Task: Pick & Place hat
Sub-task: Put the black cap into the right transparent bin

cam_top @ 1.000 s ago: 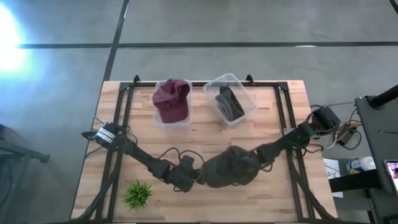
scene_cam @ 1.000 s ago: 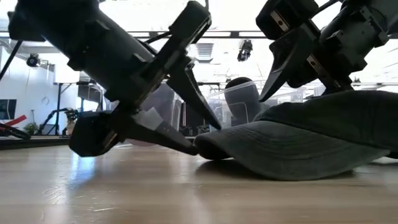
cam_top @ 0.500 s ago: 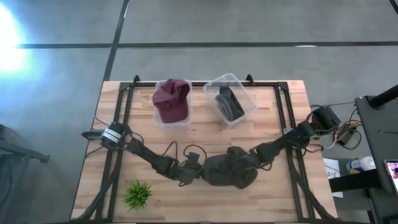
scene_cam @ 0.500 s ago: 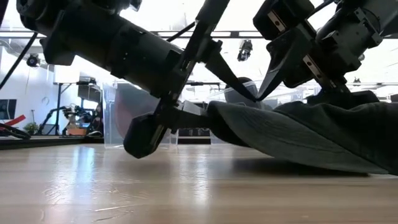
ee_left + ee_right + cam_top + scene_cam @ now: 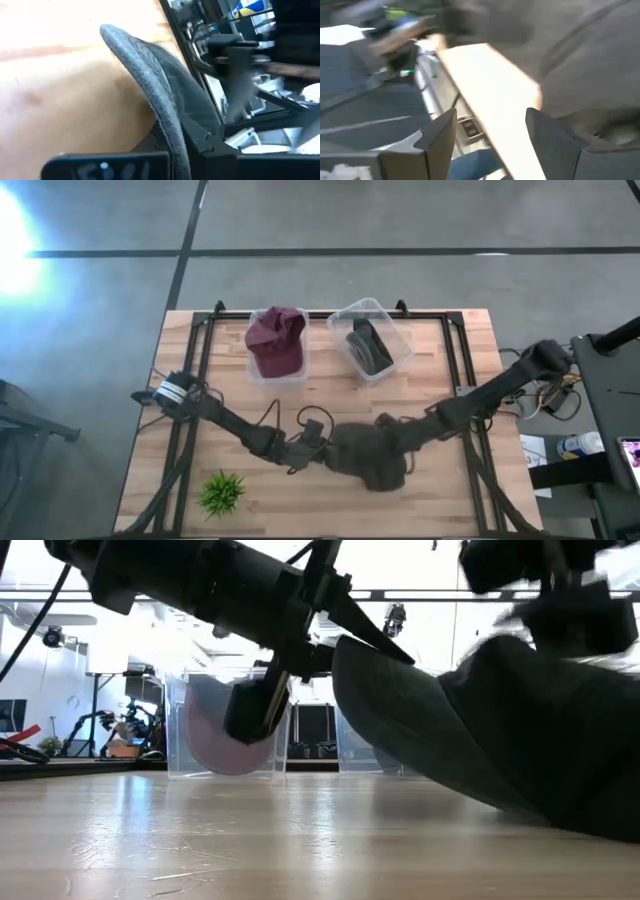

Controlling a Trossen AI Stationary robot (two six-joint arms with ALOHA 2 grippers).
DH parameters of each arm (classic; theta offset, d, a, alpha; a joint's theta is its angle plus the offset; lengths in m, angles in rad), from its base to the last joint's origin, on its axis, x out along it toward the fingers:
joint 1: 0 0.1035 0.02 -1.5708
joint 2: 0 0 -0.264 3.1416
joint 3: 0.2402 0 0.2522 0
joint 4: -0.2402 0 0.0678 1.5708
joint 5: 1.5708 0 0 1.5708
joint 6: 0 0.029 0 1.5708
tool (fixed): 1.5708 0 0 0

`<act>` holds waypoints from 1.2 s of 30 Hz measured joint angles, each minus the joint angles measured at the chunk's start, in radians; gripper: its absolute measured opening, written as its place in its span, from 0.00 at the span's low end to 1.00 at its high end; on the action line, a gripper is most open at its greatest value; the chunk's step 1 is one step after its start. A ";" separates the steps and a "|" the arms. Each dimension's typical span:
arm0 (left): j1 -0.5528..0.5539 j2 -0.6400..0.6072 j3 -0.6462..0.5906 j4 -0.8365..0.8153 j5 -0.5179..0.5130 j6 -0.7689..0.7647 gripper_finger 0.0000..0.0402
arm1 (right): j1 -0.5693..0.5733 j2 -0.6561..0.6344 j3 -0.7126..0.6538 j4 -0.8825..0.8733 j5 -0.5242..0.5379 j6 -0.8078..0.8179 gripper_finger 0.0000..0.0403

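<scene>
Fingers, left: your left gripper (image 5: 322, 448) looks clamped on the brim edge of the dark grey hat (image 5: 368, 458); the left wrist view shows the brim (image 5: 150, 85) running down into the dark fingers, though the pinch point itself is partly hidden.
Fingers, right: your right gripper (image 5: 490, 135) is spread wide with bare tabletop between the fingers (image 5: 437, 137); it grasps nothing, and the hat fabric sits just beside it.
Hat: lower centre of the high view, between both arms. In the low view its brim end is raised off the wood at centre frame while the crown (image 5: 540, 750) slumps to the table (image 5: 200, 840) at right.
Bins: two clear containers sit in the upper middle of the high view. The left bin (image 5: 253, 367) holds a maroon hat (image 5: 275, 340); the right bin (image 5: 388, 315) holds a dark item (image 5: 368, 345) you cannot identify for certain.
Bystander: a small green plant (image 5: 222, 492) stands at lower left, well apart from the hat.
Step in hand: judged as the pick, with the lift only partly made.
Next move: you likely need the whole hat clear of the wood before carrying it up-frame. Which bin is meant is not evident, as both are occupied.
</scene>
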 joint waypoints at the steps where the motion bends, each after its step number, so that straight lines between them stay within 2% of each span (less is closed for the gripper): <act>1: 0.002 -0.011 -0.001 -0.005 -0.004 0.014 0.03 | 0.006 -0.038 0.002 -0.021 0.000 -0.014 0.58; 5: 0.007 -0.093 0.000 -0.043 -0.061 0.075 0.02 | 0.060 -0.206 0.000 -0.095 0.075 -0.087 0.58; 11: 0.024 -0.301 0.007 -0.046 -0.198 0.235 0.01 | 0.165 -0.438 0.001 -0.234 0.392 -0.106 0.58; 16: 0.066 -0.464 0.059 -0.040 -0.350 0.480 0.01 | 0.216 -0.531 0.001 -0.328 0.595 -0.147 0.58; 19: 0.147 -0.502 0.115 -0.080 -0.356 0.541 0.01 | 0.215 -0.540 0.001 -0.374 0.659 -0.147 0.58; 21: 0.219 -0.501 0.176 -0.207 -0.326 0.510 0.01 | 0.215 -0.538 0.000 -0.391 0.688 -0.141 0.58; 23: 0.294 -0.478 0.260 -0.415 -0.276 0.386 0.01 | 0.213 -0.533 0.000 -0.395 0.701 -0.134 0.58; 25: 0.362 -0.426 0.353 -0.629 -0.212 0.256 0.01 | 0.212 -0.528 0.000 -0.405 0.708 -0.122 0.58; 28: 0.437 -0.318 0.480 -0.838 -0.118 0.130 0.01 | 0.211 -0.523 0.000 -0.418 0.712 -0.103 0.58; 34: 0.533 -0.112 0.685 -0.980 0.066 0.033 0.01 | 0.212 -0.521 0.000 -0.478 0.712 -0.027 0.58; 36: 0.555 -0.047 0.745 -1.002 0.096 0.025 0.01 | 0.212 -0.521 0.000 -0.486 0.712 -0.023 0.58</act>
